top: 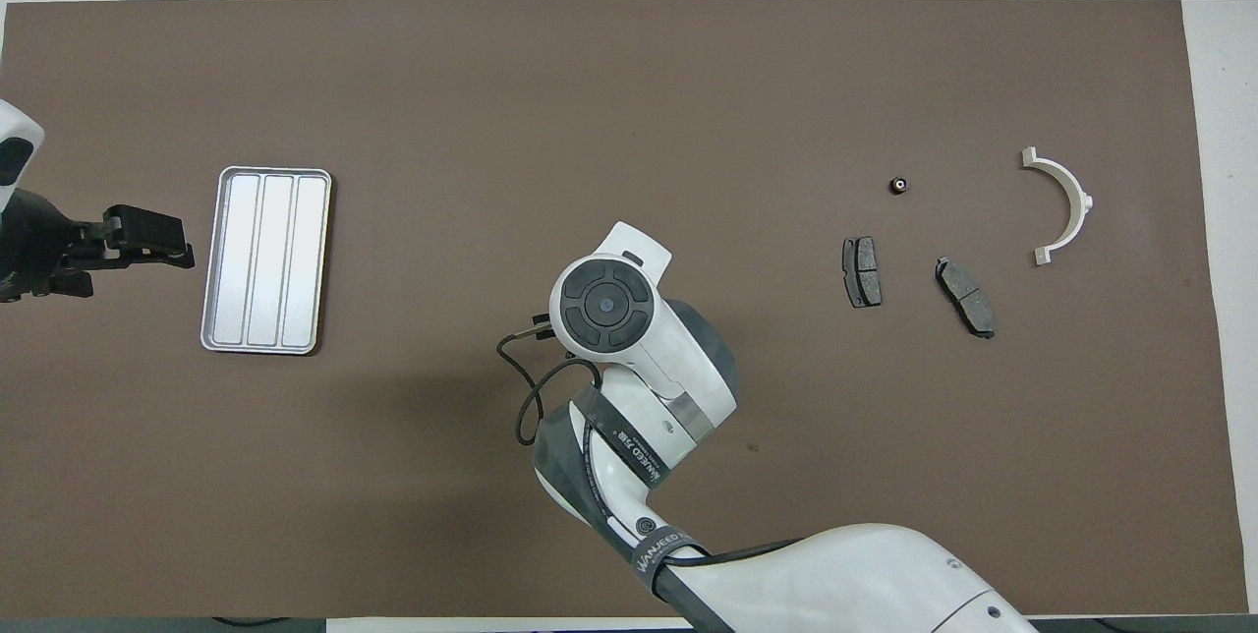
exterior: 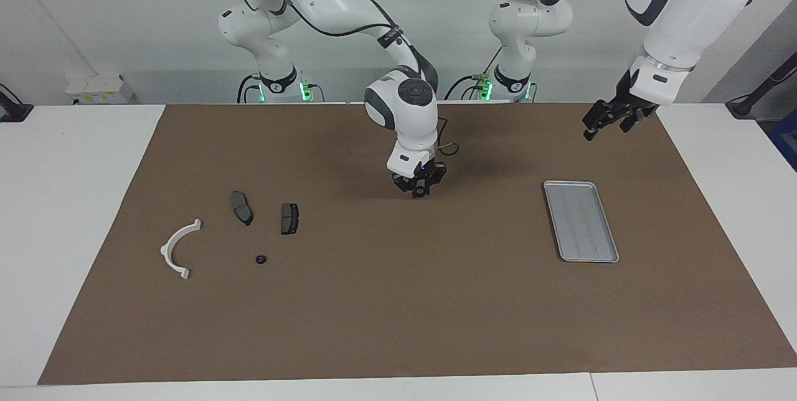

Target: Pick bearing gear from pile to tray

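My right gripper hangs low over the middle of the brown mat, shut on a small black ring-shaped piece, the bearing gear. In the overhead view the right arm's wrist hides the gripper. The pile lies toward the right arm's end: a white half-ring bracket, two dark grey brake pads and one tiny black round piece. The silver-grey tray lies toward the left arm's end, with nothing in it. My left gripper waits raised beside the tray, over the mat's edge.
The brown mat covers most of the white table. In the overhead view the tray lies beside the left gripper, and the bracket lies near the mat's edge.
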Available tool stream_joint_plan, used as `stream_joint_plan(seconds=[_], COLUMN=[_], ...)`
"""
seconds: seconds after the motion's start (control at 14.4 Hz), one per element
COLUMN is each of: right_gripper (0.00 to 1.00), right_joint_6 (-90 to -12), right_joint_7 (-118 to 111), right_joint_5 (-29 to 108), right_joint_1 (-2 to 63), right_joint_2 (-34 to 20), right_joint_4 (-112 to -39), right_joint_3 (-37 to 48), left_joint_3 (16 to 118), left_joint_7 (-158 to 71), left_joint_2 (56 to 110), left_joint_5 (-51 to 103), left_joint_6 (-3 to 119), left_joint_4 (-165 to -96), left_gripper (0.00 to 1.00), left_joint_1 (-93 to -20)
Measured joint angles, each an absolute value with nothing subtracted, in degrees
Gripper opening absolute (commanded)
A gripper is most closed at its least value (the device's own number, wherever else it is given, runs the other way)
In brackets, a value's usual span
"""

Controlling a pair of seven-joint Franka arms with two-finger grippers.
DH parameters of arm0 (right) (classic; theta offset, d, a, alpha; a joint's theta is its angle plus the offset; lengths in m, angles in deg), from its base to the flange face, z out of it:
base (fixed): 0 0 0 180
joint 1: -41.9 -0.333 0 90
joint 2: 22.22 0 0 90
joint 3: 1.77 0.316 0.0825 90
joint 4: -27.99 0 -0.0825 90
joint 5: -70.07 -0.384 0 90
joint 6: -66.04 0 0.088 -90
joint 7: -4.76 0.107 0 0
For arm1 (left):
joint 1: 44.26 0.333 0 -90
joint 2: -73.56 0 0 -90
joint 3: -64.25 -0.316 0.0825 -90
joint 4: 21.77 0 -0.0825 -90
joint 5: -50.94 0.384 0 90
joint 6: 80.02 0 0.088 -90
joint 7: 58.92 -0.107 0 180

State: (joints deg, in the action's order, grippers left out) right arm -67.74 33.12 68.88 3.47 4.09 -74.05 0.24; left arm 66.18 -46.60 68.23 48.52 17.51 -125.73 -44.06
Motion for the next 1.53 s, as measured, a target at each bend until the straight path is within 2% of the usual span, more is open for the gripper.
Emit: stream_joint_plan(seconds=[0.28,0.35,0.56,0.63,0.7,1.04,1.18,1.53], right_gripper=[0.28,0.34,0.72,0.82,0.87,0.86,0.86,0.85], right_joint_6=[-69.35,-69.45,-70.05,-70.12,-70.13,-69.9,-67.14,-54.33], right_joint_7=[33.12,33.12,33.12,33.13,33.13,35.11,35.69,30.7], right_joint_5=[68.88,68.88,68.88,68.88,68.88,68.93,68.95,69.09], right_joint_1=[3.46,3.46,3.46,3.45,3.42,3.31,4.31,14.77], right_joint_2=[5.18,5.32,5.37,5.37,5.37,5.09,3.64,-5.01], right_joint_4=[-74.18,-74.18,-74.18,-74.18,-74.17,-73.58,-72.4,-68.05], right_joint_3=[0.24,0.24,0.24,0.24,0.24,-0.07,-0.74,-1.08], left_joint_3=[66.17,66.17,66.17,66.17,66.17,66.23,66.37,66.51], left_joint_7=[-46.5,-46.48,-46.44,-46.4,-46.38,-45.95,-45.16,-39.92], left_joint_2=[68.07,67.96,67.67,67.62,67.6,67.59,67.6,68.73], left_joint_5=[48.52,48.52,48.52,48.52,48.51,48.39,48.22,47.18], left_joint_6=[17.9,18.12,18.29,18.33,18.39,18.82,19.32,22.05], left_joint_4=[-126.28,-126.55,-126.93,-127.01,-127.06,-127.13,-127.33,-127.96], left_gripper=[1.0,1.0,1.0,1.0,1.0,1.0,1.0,1.0], left_joint_1=[-44.06,-44.06,-44.06,-44.06,-44.06,-44.09,-44.26,-47.73])
